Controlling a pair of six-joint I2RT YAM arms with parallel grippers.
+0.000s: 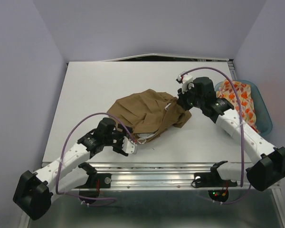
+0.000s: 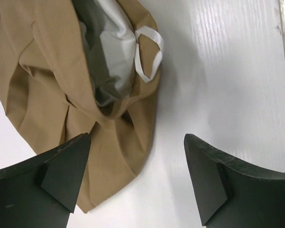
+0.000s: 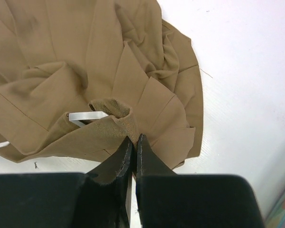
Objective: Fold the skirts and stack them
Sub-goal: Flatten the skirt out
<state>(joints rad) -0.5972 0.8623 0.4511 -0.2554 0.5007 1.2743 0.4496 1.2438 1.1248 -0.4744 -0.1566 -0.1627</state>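
The tan skirt lay crumpled mid-frame in soft pleated folds, showing pale lining and a white ribbon loop; the leaf-print skirt sat bunched in the translucent teal tub at right. The right gripper was pinched tight on a twill fold of the tan cloth, while the left gripper gaped wide and empty at its lower edge. The table was smooth and white, the walls plain lavender.

Robot lab; white table inside plain lavender walls; aluminium rail
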